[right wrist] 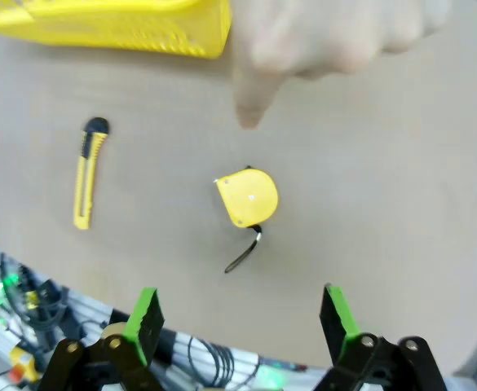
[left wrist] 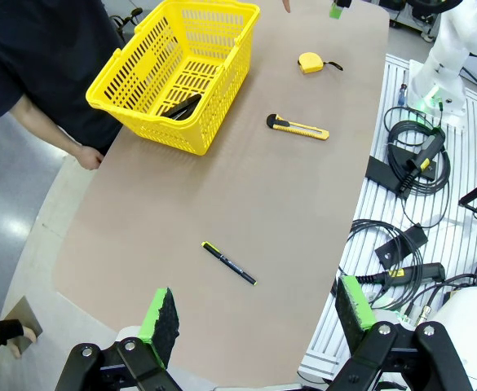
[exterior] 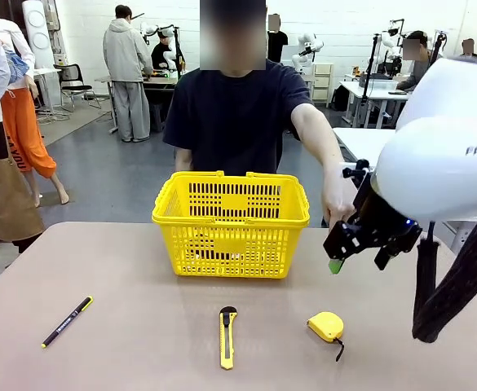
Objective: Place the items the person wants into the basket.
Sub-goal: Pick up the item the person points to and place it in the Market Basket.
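Tape measure (right wrist: 248, 196) lay on the tabletop (exterior: 140, 342) right of the knife (exterior: 227, 336), under the person's pointing hand (right wrist: 336, 41). Right gripper (right wrist: 242, 318) hovered above, jaws wide and empty; next it likely needed to descend and close. Left wrist view revealed dark items (left wrist: 181, 107) inside the basket (left wrist: 132, 98); left gripper (left wrist: 258, 314) stood open, holding nothing.

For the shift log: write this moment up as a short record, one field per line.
basket: yellow basket at the table's far side, in front of the person; a dark item lies inside
tape measure: tape measure on the table, strap trailing
person: hand points a finger down toward the tape measure
right gripper: right gripper open, above the tape measure, holding nothing
left gripper: left gripper open, empty
other items: utility knife and black pen on the table
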### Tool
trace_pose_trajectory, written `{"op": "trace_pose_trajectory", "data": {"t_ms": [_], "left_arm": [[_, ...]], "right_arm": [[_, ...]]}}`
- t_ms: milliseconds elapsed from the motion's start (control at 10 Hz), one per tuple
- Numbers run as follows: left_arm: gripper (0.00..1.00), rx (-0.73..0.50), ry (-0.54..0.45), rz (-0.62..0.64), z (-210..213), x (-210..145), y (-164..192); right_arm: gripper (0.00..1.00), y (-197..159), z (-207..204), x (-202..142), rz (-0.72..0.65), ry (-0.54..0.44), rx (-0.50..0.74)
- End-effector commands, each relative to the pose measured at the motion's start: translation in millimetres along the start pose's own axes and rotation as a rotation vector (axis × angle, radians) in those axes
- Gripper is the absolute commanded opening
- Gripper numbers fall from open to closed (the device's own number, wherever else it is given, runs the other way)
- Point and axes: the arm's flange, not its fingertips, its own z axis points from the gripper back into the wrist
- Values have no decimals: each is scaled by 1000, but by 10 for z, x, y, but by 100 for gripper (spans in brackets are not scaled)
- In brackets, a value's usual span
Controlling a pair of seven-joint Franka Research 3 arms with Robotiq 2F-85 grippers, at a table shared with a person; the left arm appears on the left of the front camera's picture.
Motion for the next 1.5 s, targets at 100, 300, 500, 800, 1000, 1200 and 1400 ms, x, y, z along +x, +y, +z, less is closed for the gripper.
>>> {"op": "trace_pose_trajectory", "data": {"t_ms": [100,300,500,800,1000,1200,1400], "left_arm": [[100,-4,-7,-5,2,1,-6],[100,-4,-7,-5,2,1,-6],[100,-4,-7,-5,2,1,-6],[100,-4,-7,-5,2,1,-6],[100,-4,-7,-5,2,1,-6],[100,-4,-7,-5,2,1,-6],[100,-4,-7,-5,2,1,-6]], "right_arm": [[100,36,-430,-21,-5,-1,24],[100,5,-574,8,0,37,26],[100,-1,-494,-16,6,35,6],[100,-1,-494,-16,6,35,6],[100,-14,-503,-10,5,36,6],[100,150,-790,70,22,85,-59],[100,280,-1065,96,52,123,-93]]}}
